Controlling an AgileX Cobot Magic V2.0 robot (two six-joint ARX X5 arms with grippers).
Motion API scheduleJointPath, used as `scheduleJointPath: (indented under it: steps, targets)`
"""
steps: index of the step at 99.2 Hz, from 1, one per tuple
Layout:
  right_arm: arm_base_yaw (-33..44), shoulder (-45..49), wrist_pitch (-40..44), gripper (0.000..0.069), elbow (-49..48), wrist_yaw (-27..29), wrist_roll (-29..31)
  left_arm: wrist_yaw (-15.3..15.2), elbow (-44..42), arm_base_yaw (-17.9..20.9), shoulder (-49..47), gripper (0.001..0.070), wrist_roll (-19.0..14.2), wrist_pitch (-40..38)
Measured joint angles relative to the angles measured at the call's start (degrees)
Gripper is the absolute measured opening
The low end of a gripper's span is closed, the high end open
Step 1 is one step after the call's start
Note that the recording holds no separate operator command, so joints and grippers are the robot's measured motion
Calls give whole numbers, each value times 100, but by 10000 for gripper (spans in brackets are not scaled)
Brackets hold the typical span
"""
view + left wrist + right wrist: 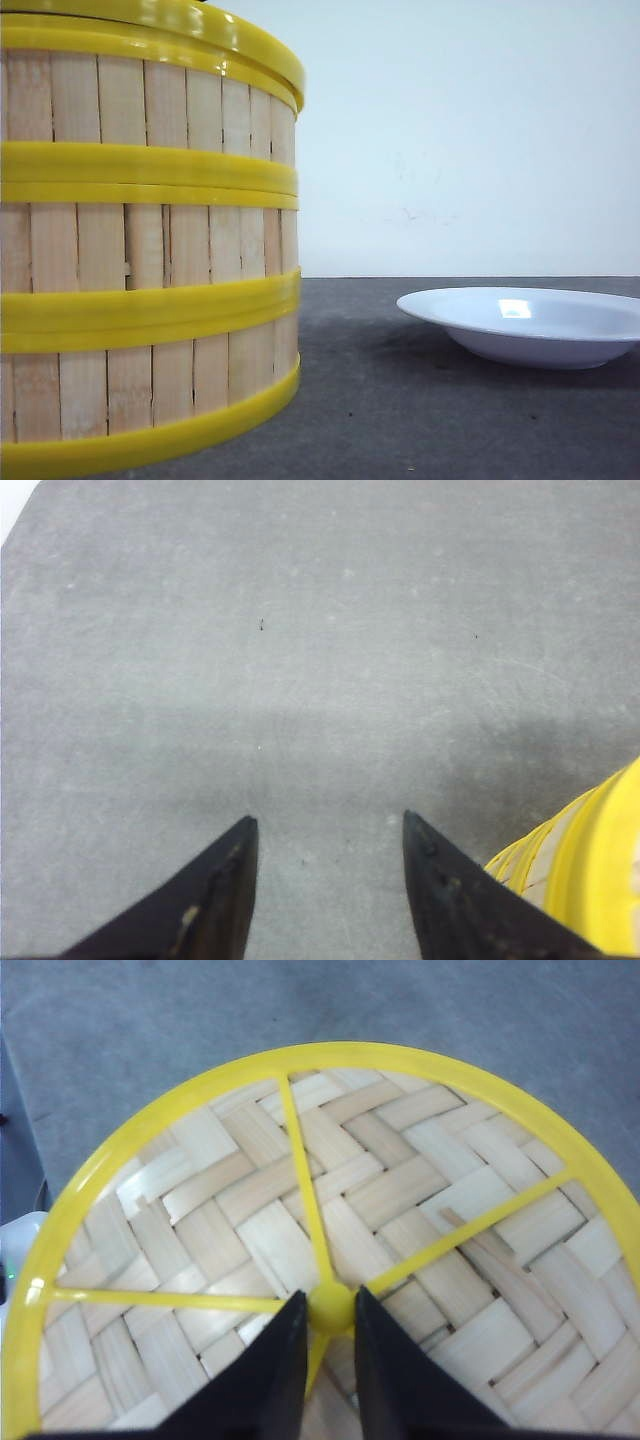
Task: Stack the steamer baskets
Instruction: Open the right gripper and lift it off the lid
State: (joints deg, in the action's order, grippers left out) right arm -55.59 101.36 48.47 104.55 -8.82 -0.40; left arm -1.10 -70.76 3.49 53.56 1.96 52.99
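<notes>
Three steamer baskets [140, 250] stand stacked at the left of the front view, with pale slat walls and yellow rims. On top of the stack sits the yellow rim of the woven lid [200, 18]. In the right wrist view the lid [400, 1190] fills the frame, and my right gripper [330, 1300] is shut on its yellow knob [330, 1312]. My left gripper [328, 825] is open over bare grey table with nothing between its fingers. A steamer basket's wall [590, 880] shows just beside its right finger [450, 890]. Neither gripper shows in the front view.
A white shallow plate [530, 325] lies on the grey table [400, 420] to the right of the stack, with a gap between them. A white wall rises behind the table.
</notes>
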Motion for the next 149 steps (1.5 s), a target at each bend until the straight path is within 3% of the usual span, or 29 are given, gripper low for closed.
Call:
scheduleJointPath:
  steps: [109,117,133,149]
  targets:
    - [-20,184,199,53,190,-11,-87,0,0,0,0,267,0,57]
    - [-20,188,192,112,190,-13,-81,0,0,0,0,267,0,57]
    - [-28,216,105,341,190,-13,-61,0,0,-2,0,267,0,55]
    - [-24,96,201,396,190,103,-15,2,0,-2,0,267,0,55]
